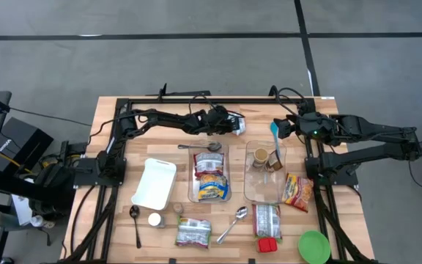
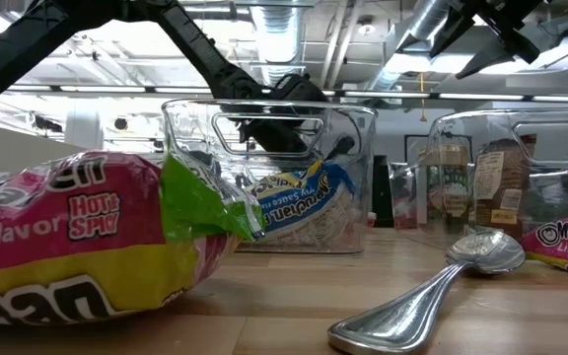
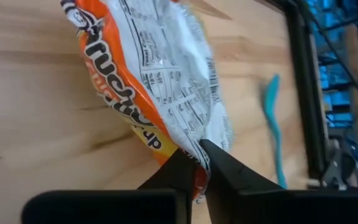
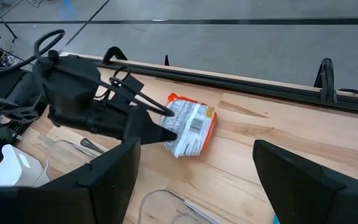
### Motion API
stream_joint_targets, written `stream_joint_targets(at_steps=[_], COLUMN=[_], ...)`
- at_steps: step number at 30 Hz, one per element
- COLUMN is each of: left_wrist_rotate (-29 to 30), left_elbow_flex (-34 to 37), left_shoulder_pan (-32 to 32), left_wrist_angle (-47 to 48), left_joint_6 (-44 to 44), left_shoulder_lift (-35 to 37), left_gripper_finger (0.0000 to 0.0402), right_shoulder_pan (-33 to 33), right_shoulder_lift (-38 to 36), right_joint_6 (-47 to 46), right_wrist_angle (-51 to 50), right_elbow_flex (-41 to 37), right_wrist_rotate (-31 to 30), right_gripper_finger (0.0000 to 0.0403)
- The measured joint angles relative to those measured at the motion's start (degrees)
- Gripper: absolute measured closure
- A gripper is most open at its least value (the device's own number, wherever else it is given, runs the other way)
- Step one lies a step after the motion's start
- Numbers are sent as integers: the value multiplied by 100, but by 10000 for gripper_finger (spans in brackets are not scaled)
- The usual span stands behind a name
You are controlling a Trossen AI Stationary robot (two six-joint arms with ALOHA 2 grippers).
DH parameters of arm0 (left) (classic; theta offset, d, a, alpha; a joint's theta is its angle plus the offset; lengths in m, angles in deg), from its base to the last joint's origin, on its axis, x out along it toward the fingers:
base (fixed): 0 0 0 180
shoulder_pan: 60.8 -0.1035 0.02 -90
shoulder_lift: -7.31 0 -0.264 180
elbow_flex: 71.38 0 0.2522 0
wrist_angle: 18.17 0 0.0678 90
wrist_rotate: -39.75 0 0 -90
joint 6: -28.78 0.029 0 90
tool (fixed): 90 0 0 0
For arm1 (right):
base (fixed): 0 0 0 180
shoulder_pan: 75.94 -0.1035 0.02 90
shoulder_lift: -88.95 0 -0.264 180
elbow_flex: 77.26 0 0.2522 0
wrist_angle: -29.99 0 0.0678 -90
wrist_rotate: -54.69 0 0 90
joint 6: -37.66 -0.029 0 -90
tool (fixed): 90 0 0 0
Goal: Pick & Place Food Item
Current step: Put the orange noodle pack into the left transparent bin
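Behind the left bin (image 1: 211,174), left gripper (image 3: 196,163) is pinched on the noodle pack (image 3: 160,81) edge. Right gripper (image 4: 194,163) hangs released behind the right bin (image 1: 264,172).

The orange and white printed noodle packet (image 3: 160,81) runs off the left wrist picture's upper edge. In the low view, a pink, yellow and green snack bag (image 2: 87,237) is cut off at the left edge, and clear plastic bins (image 2: 264,128) blur their contents.
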Motion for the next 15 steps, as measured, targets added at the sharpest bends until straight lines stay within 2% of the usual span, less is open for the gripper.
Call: stream_joint_targets(at_steps=[4,15], left_wrist_rotate=[-5,-105], left_elbow_flex=[0,-2], left_shoulder_pan=[70,65], left_wrist_angle=[-221,-426], left_joint_6=[157,210], left_shoulder_lift=[6,231], left_gripper_finger=[399,400], right_shoulder_pan=[0,0], right_shoulder_lift=[0,0], right_joint_6=[0,0], right_wrist_angle=[0,-16], right_elbow_flex=[0,-2], right_wrist_rotate=[0,0], right_gripper_finger=[98,98])
